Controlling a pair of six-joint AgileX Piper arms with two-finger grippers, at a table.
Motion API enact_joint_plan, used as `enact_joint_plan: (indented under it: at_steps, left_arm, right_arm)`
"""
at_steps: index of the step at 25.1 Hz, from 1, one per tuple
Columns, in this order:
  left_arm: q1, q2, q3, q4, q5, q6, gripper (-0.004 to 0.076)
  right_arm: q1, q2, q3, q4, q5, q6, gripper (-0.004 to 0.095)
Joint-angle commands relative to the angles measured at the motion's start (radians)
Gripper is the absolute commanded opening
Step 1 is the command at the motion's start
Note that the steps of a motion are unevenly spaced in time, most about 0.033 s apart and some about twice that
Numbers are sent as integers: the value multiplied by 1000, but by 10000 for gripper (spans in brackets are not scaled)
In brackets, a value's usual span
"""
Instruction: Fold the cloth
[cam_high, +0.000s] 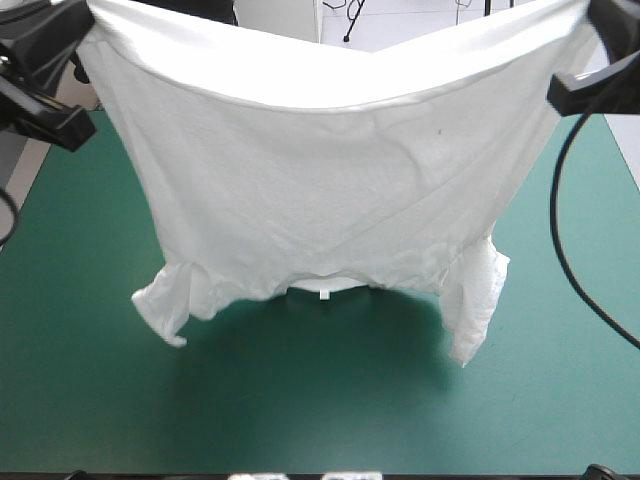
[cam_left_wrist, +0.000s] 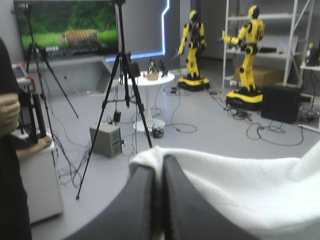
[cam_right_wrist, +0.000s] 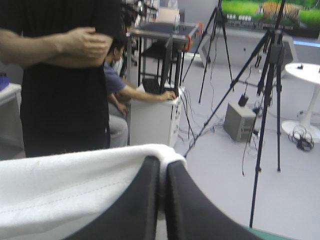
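Now the T-shirt (cam_high: 320, 190) is held aloft, stretched wide between both arms and hung upside down, its collar (cam_high: 322, 290) down at the teal-green surface (cam_high: 320, 410); whether it touches cannot be told. The left gripper (cam_left_wrist: 161, 167) is clamped all but closed on one hem corner, white fabric pinched between its black fingers (cam_left_wrist: 142, 200). The right gripper (cam_right_wrist: 162, 170) is clamped likewise on the other corner. No fold is made yet. Laying flat and all folding are judged to remain.
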Motion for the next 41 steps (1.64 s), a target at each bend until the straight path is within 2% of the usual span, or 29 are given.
enact_joint_plan:
  at_steps: [1,9,14,16,20,21,22,23,24,25,26,29,32,33,35,38,41]
  left_arm:
    - [-5,-16,-84,-44,-106,10,-9]
    - [-5,-16,-149,-92,-182,52,-9]
    - [-5,10,-149,-80,-253,76,-9]
    - [-5,59,-149,-63,-297,84,-9]
    - [-5,206,-149,-43,-393,84,-9]
    - [-5,237,-149,-19,-432,84,-9]
    - [-5,286,-149,11,-514,84,-9]
    - [-5,311,-149,23,-570,84,-9]
    - [-5,354,-152,23,-679,84,-9]
    - [1,381,-159,25,-737,84,-9]
    - [21,417,-185,11,-785,81,-9]
    - [37,478,-257,-8,-807,69,-9]
    - [52,533,-346,-19,-846,78,-9]
    - [61,552,-378,-27,-850,78,-9]
    - [81,582,-430,-34,-837,78,-9]
    - [111,617,-447,-37,-761,76,-9]
    - [130,654,-447,-37,-586,72,-9]
  right_arm:
    - [-5,-17,-87,-27,-153,-14,-17]
    - [-5,-17,-136,99,-261,-96,-17]
    - [-5,-1,-131,94,-333,-118,-17]
    - [-5,30,-131,-2,-357,-67,-17]
    - [-5,167,-133,-380,-345,210,-17]
    - [-10,190,-133,-417,-354,235,-17]
    - [-42,231,-135,-460,-392,290,-17]
    - [-74,249,-135,-462,-431,318,-17]
    - [-151,286,-155,-440,-512,378,-17]
    - [-199,310,-179,-406,-542,391,-17]
    - [-296,368,-239,-306,-586,390,-17]
    - [-413,453,-357,-61,-598,269,-17]
    - [-486,526,-466,191,-609,107,-17]
    - [-505,544,-482,242,-618,85,-17]
    - [-525,563,-493,301,-620,42,-17]
    - [-525,579,-458,296,-584,30,-17]
    - [-525,587,-388,296,-546,16,-17]
